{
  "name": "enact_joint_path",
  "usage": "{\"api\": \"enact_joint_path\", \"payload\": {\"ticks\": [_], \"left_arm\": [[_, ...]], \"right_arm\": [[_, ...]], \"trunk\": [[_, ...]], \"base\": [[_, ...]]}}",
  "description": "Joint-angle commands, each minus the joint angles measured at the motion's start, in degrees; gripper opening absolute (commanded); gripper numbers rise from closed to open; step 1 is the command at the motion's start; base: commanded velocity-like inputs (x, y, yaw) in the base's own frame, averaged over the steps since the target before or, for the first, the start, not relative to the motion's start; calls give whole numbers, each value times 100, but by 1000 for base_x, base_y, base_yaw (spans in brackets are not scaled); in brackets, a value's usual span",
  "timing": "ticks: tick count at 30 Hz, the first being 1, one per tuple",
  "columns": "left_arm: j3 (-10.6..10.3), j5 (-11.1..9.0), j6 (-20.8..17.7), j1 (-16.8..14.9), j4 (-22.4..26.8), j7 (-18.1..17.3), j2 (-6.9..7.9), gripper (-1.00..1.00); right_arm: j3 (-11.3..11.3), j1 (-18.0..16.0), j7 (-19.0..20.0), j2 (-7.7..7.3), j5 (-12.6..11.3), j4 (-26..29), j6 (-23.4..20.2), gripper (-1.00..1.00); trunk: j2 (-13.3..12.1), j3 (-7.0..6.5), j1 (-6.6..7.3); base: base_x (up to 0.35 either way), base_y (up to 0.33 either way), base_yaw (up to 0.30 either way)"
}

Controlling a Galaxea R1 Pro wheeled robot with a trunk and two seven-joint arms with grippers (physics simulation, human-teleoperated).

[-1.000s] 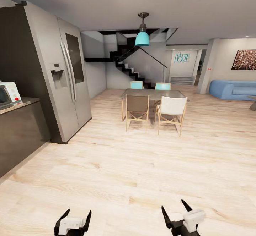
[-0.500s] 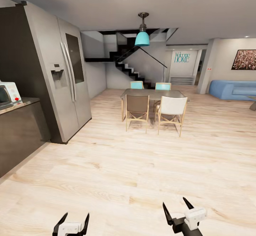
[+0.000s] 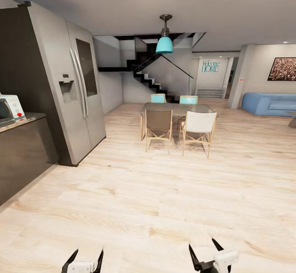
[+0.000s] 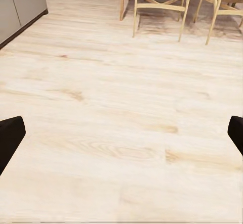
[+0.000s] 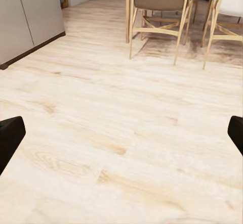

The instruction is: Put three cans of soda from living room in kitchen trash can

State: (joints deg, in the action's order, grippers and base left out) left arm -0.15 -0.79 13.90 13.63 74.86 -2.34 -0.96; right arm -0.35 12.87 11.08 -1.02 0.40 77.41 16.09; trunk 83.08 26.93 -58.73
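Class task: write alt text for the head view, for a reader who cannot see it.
An open-plan home with pale wood flooring: a tall steel double-door fridge at left, a grey dining table with four chairs ahead, a light-blue sofa far right. Both claws, left and right, hang open and empty at the bottom edge.

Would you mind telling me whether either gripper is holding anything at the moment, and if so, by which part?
Nothing is held. The left gripper and the right gripper are both open, with bare wooden floor between their fingers.
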Motion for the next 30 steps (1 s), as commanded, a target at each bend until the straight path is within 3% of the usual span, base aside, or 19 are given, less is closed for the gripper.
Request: {"api": "enact_joint_path", "payload": {"ticks": [1, 17, 23, 27, 30], "left_arm": [[1, 2, 2, 0, -25, 3, 0, 100], [33, -10, -5, -4, -278, -248, 15, 100], [39, -4, -10, -3, -77, -256, 9, 100], [42, -11, 15, -19, -689, -257, 41, 100], [35, 10, 29, -39, -748, -251, 40, 100]], "right_arm": [[2, -1, 0, 1, 1, -10, 0, 100], [-43, -11, -22, -17, -47, -733, 24, 100], [-276, -120, -114, -9, -50, -1034, 46, 100], [-338, -164, -153, 6, -22, -1067, 51, 100], [-334, -178, -156, 12, 4, -1077, 46, 100]], "trunk": [[0, 0, 0], [0, 0, 0], [0, 0, 0], [0, 0, 0], [0, 0, 0]], "base": [[0, 0, 0], [0, 0, 0], [0, 0, 0], [0, 0, 0], [0, 0, 0]]}}
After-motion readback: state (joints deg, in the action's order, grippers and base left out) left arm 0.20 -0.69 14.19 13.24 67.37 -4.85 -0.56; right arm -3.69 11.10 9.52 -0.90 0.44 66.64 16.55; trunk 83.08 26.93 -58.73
